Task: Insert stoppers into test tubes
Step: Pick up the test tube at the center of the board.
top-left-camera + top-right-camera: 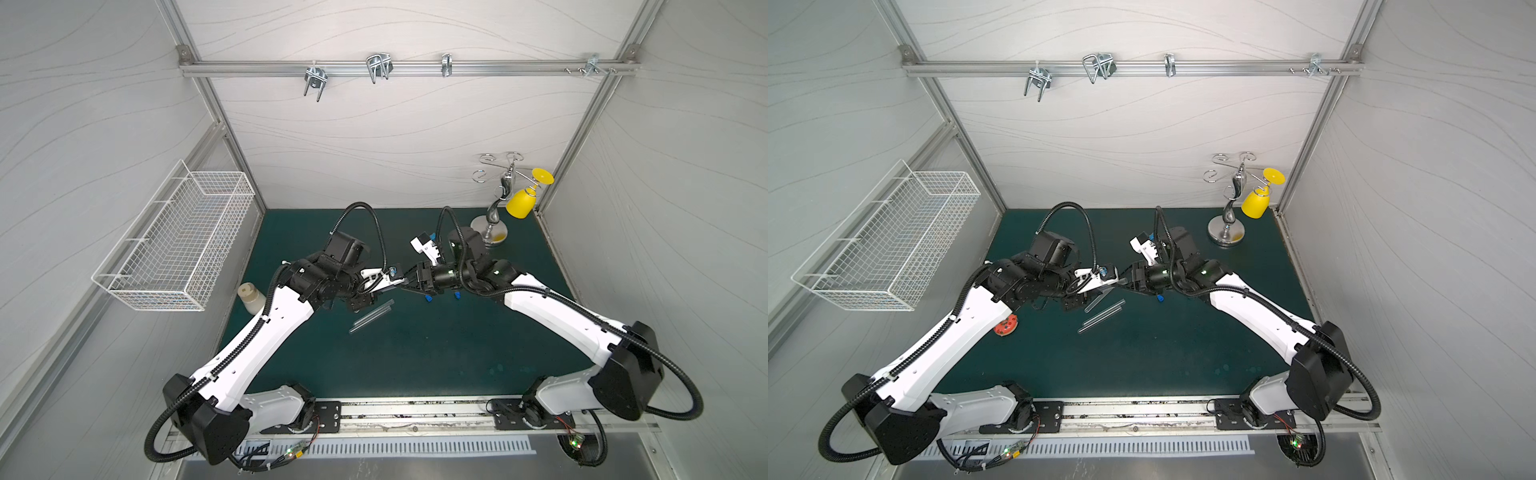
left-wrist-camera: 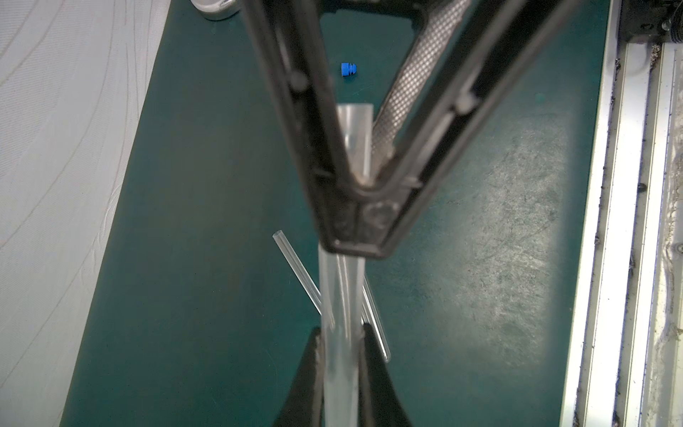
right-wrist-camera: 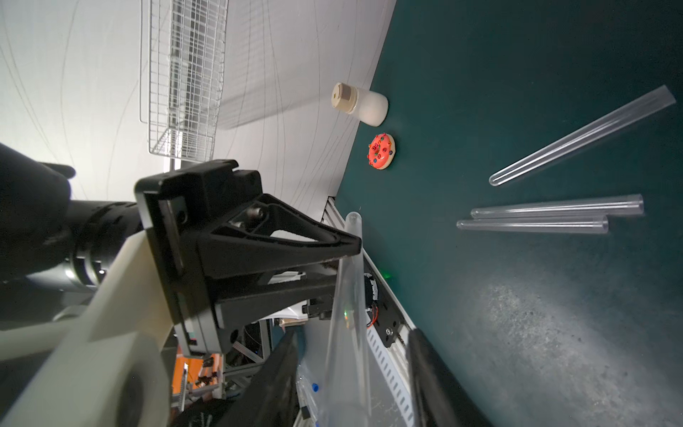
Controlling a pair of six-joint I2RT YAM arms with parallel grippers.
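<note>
My left gripper is shut on a clear test tube, held above the green mat near its middle. The tube's rounded end sticks out past the left gripper's fingers. Its open end lies between the fingers of my right gripper, which stands open with a gap on each side of the tube. Both grippers meet tip to tip in both top views, left and right. Three more test tubes lie loose on the mat. Two blue stoppers lie under the right arm.
A cream-capped bottle and a red toy donut sit at the mat's left edge. A silver stand with a yellow cup is at the back right. A white wire basket hangs on the left wall.
</note>
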